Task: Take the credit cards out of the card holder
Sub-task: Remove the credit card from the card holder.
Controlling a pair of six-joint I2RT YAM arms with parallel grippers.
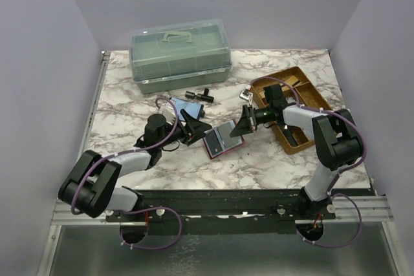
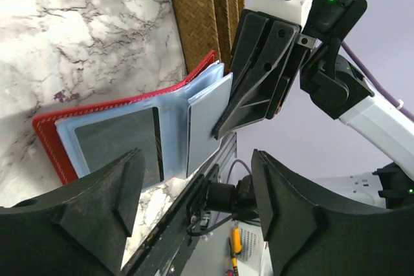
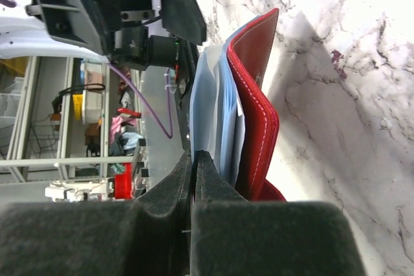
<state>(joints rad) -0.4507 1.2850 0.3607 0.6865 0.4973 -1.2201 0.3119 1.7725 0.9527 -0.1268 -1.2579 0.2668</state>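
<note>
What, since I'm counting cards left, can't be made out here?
- How many credit cards the card holder holds: too small from top; sleeves overlap in wrist views.
- Tray contents: right arm covers part, top view.

Right gripper: my black fingers pinch the card holder's thin pale blue sleeves by their edge.
Card holder: red stitched folding wallet, just right, on marbled table.

Card holder is showing red with white stitching and pale blue panels; credit cards grey; surface white-grey marbled; box translucent green; tray brown woven; fingers black.
</note>
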